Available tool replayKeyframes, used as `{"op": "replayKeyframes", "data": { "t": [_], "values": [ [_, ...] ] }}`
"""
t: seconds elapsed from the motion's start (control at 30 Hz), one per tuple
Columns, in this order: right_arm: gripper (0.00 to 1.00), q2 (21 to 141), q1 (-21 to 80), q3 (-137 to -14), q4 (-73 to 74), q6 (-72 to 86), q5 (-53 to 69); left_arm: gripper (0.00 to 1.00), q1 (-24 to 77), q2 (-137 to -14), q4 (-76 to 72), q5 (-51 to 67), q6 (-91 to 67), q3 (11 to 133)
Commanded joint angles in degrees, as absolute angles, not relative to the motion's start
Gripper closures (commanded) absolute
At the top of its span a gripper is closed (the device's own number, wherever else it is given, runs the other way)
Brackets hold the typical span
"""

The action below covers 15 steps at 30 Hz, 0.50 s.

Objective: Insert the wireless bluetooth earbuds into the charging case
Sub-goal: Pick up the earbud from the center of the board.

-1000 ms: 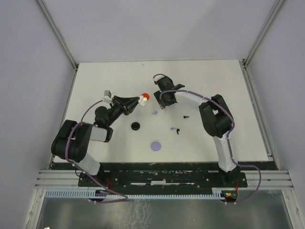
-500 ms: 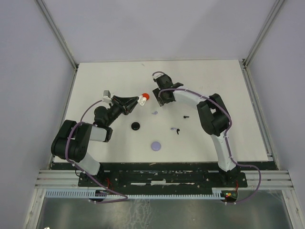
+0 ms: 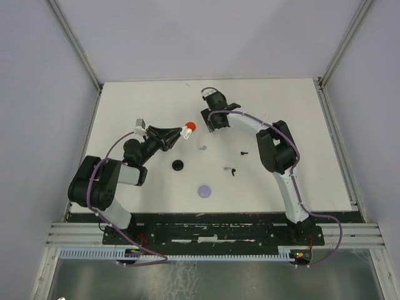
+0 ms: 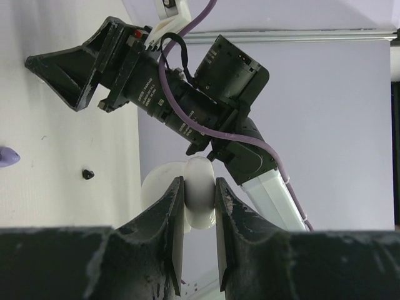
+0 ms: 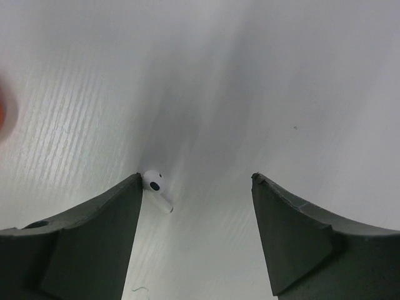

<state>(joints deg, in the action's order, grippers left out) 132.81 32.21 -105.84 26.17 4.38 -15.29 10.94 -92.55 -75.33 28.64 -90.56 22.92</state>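
Your right gripper (image 5: pixel 195 177) is spread; the white earbud (image 5: pixel 154 184) lies just beside one finger, its stem slanting into the gap. Your left gripper (image 4: pixel 199 182) pinches the white charging case (image 4: pixel 200 214).

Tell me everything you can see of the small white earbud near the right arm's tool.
The white earbud looks like glossy plastic, with a round head that has a dark opening and a short stem. It lies on the white table inside the open right tool, right beside one finger. Whether they touch is unclear.
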Motion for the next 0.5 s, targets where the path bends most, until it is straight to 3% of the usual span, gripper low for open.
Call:
{"op": "replayKeyframes", "data": {
  "t": [0.0,0.47],
  "values": [
    [0.21,135.0,31.0,-110.3,26.6,3.9,-15.7,0.97,10.5,-93.2,-78.2,29.3,-92.5,24.5],
    [0.24,133.9,29.4,-109.8,26.4,4.4,-9.5,0.97,10.4,-93.9,-78.2,29.1,-92.2,24.4]
  ]
}}
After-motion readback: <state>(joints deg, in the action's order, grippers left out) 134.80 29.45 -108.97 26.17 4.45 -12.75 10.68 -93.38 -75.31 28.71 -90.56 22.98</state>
